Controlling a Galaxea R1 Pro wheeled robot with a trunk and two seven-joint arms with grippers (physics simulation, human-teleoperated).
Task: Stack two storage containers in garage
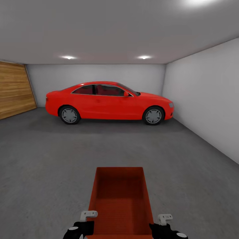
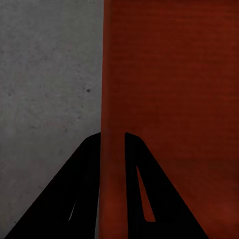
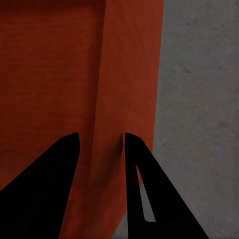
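An open orange-red storage container (image 1: 120, 199) is sitting at the bottom centre of the frame above the grey garage floor (image 1: 43, 166). The left gripper (image 2: 112, 137) and right gripper (image 3: 99, 137) are each pinching a side wall between their fingers. A red car (image 1: 109, 102) is standing at mid-frame by the back wall, with a wooden door (image 1: 15, 89) at the left edge.

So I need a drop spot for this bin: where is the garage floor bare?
The concrete floor is bare between the held container and the red car, and out to the white wall and wooden door. It is crowded only along the far wall, where the car stands.
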